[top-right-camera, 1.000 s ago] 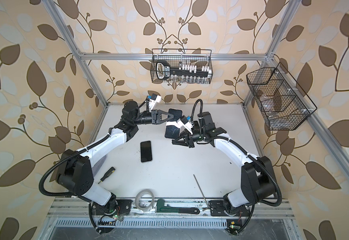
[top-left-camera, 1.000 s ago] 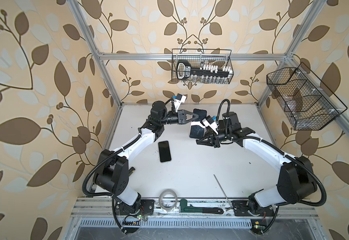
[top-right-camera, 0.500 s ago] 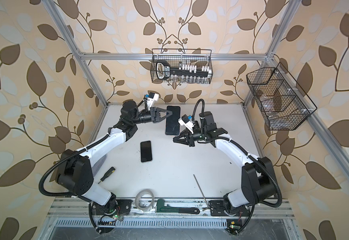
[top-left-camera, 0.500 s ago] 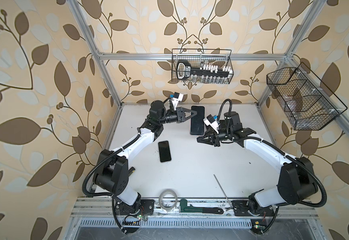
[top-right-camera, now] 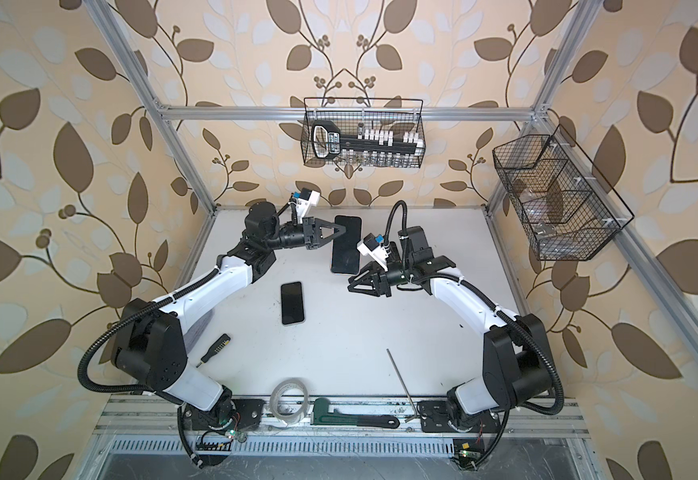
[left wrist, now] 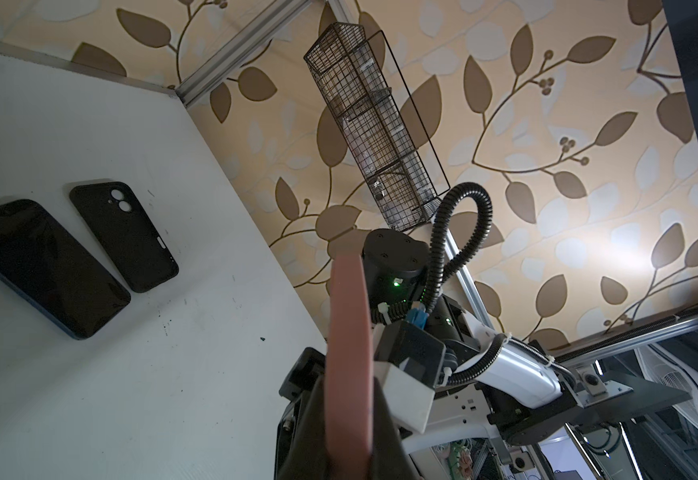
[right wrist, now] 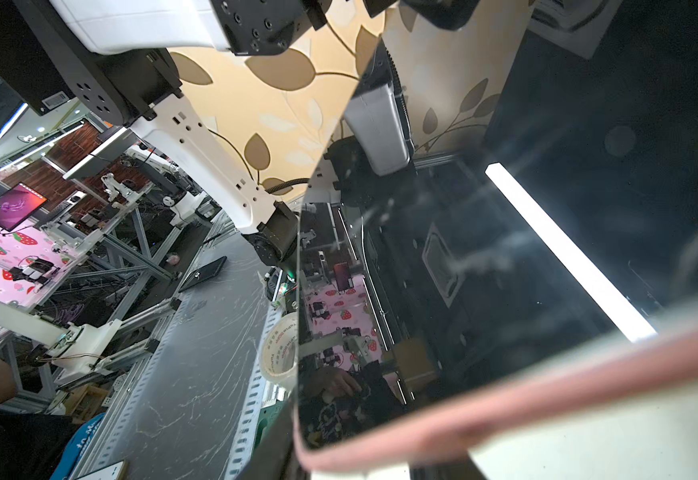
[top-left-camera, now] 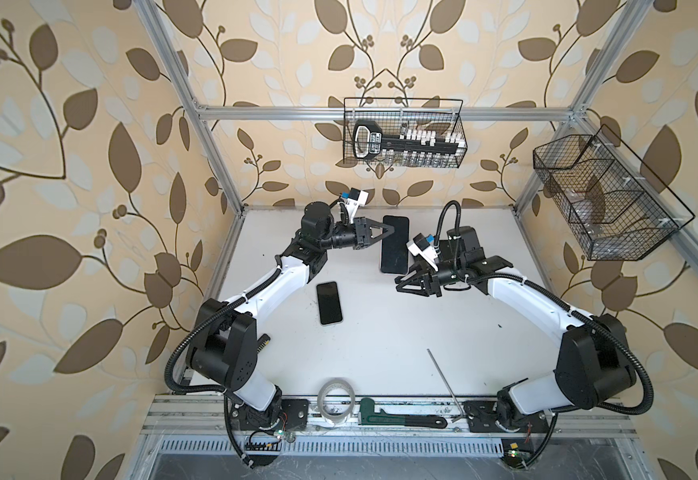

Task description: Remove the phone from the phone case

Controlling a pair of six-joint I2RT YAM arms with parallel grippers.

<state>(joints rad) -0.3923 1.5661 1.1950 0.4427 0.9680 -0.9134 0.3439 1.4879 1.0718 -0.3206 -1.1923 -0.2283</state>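
Glossy glass, matt cases
The phone screen (right wrist: 505, 270) is gleaming like a mirror, its pink case (left wrist: 347, 353) is looking like matt plastic, the black case (left wrist: 125, 237) is looking matt too, and the white table (top-left-camera: 380, 332) is showing smooth with scuffs.

**A:** What kind of place is this?

**B:** A robot lab. Two robot arms (top-left-camera: 270, 286) (top-left-camera: 524, 293) sit on a white table (top-left-camera: 380, 328) inside a metal frame (top-left-camera: 276, 112). Outside it stand more metal stands (right wrist: 131, 249) with robot parts and a computer screen (right wrist: 14, 205).
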